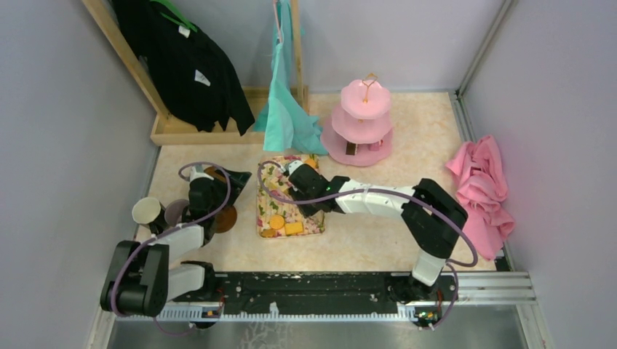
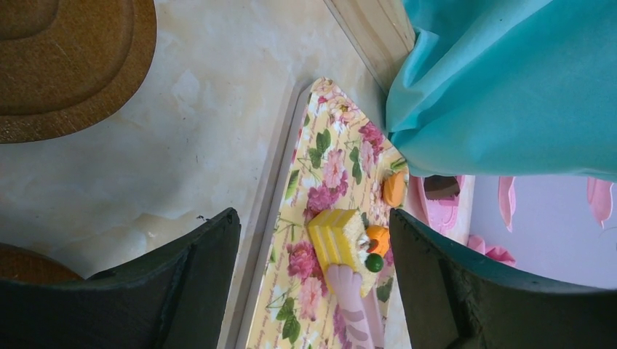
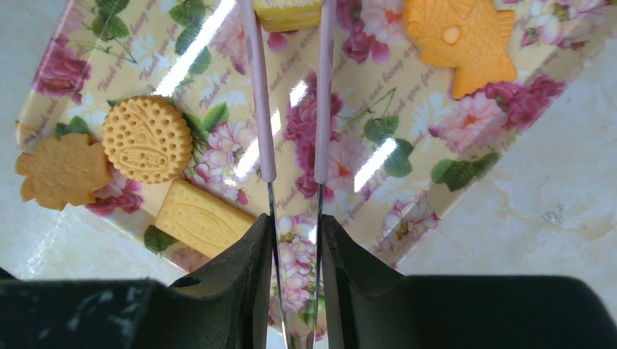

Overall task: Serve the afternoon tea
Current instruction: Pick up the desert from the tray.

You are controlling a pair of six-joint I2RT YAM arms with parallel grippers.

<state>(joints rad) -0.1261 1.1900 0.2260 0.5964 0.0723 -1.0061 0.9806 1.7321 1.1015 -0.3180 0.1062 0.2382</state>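
A floral tray (image 1: pixel 259 218) holds the snacks. My right gripper (image 3: pixel 297 225) is shut on metal tongs (image 3: pixel 260 109) with pink tips. The tips sit on either side of a yellow cake slice (image 3: pixel 287 13) on the tray (image 3: pixel 451 145). A fish-shaped snack (image 3: pixel 460 36) and three biscuits (image 3: pixel 145 138) lie nearby. My left gripper (image 2: pixel 313 218) is open and empty, low over the table left of the tray, near two brown saucers (image 1: pixel 225 218). In its view one pink tip (image 2: pixel 348 291) touches the cake (image 2: pixel 336 236). A cream mug (image 1: pixel 148 211) and a mauve mug (image 1: pixel 175 212) stand far left. The pink stand (image 1: pixel 361 123) is at the back.
A teal garment (image 1: pixel 287 109) hangs from a wooden rack (image 1: pixel 174 131) just behind the tray, beside black clothes (image 1: pixel 182 65). A pink cloth (image 1: pixel 484 189) lies at the right wall. A brown snack (image 2: pixel 440 187) sits on the stand's lowest tier.
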